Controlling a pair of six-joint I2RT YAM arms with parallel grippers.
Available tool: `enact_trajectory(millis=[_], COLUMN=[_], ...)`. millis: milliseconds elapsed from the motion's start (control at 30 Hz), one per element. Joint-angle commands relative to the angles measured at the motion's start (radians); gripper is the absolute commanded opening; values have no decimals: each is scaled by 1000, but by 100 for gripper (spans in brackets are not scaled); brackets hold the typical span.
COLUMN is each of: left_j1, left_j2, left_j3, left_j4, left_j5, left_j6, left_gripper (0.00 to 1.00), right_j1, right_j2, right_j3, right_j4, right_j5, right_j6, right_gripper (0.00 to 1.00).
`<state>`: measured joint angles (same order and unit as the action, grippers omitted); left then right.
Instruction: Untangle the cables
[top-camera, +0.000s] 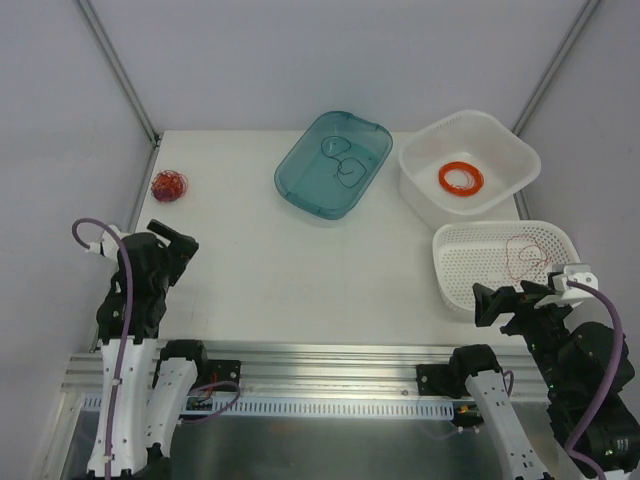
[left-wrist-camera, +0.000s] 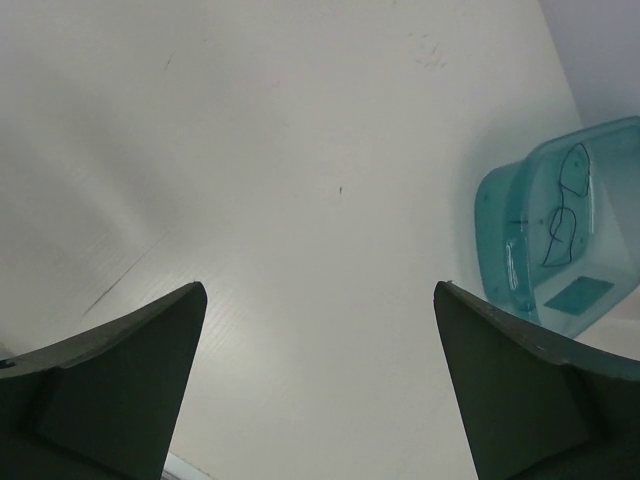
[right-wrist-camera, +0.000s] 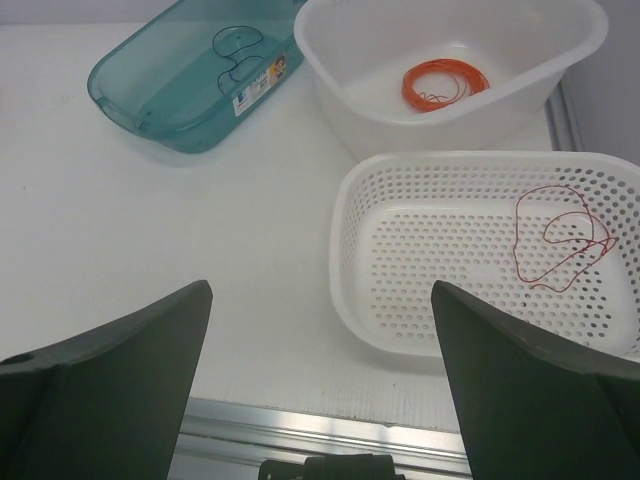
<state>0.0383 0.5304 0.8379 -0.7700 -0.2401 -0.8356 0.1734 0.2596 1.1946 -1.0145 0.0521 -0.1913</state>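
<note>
Cables (top-camera: 168, 185) well apart from both jaws

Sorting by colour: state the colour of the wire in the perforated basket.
Red wire, clearest in right wrist view.

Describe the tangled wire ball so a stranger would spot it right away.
On the white table, look to the far left corner, well left of the teal tub. The wad of cables lies there alone. Unlike the flat orange coil in the white bowl and the single red wire in the basket, it is a messy ball of red and orange loops.
</note>
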Motion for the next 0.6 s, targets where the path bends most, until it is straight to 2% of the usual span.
enact_trajectory(millis=[0,167,300,567], left_j1=[-8,11,72,216], left_j2=[151,409,632,1002], left_j3=[-7,65,128,354], left_j4=[132,270,394,475], left_j5=[-18,-31,-12,85], left_j6=[-138,-155,-192,-232], left_gripper=[99,99,99,99], right_j1=[-3,-3,-3,-3], right_j2=[24,52,70,122], right_j3=[-6,-6,-7,13], right_j4=[54,60,56,56], right_j5=[-87,-136,-124,-64], right_j6=[-11,-23,-36,-48], right_gripper=[97,97,97,97])
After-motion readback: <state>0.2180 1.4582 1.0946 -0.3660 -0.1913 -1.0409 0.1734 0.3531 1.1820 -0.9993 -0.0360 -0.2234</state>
